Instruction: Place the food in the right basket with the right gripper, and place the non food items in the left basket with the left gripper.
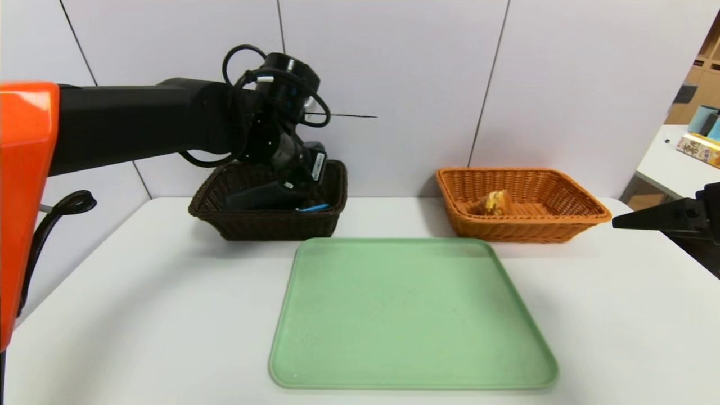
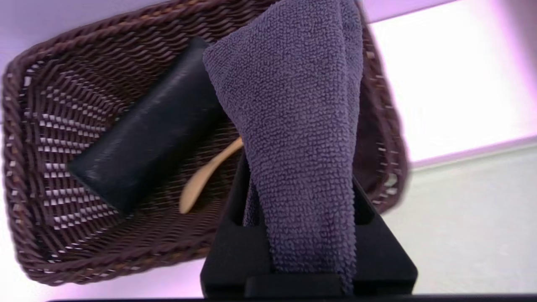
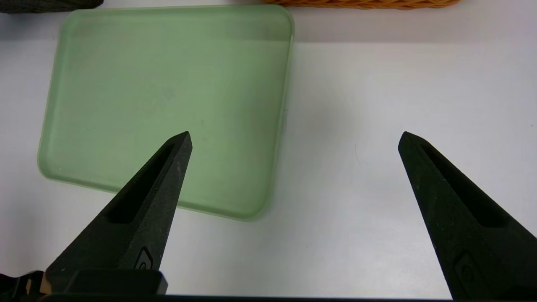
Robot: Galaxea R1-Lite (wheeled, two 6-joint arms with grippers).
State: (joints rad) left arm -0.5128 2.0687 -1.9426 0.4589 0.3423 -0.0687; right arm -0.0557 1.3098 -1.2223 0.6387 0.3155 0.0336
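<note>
Left wrist view: my left gripper [image 2: 300, 218] pinches the purple towel [image 2: 293, 105] over the brown basket [image 2: 25, 176]; I'd release only once centred, right gripper [image 3: 293, 138] idling wide

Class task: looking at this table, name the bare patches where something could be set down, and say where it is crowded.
Free: the green tray, bare all over; the white table either side of it; the strip between both baskets. Crowded: the brown basket, holding a black case and wooden spoon, with the left gripper holding a towel over it.
</note>
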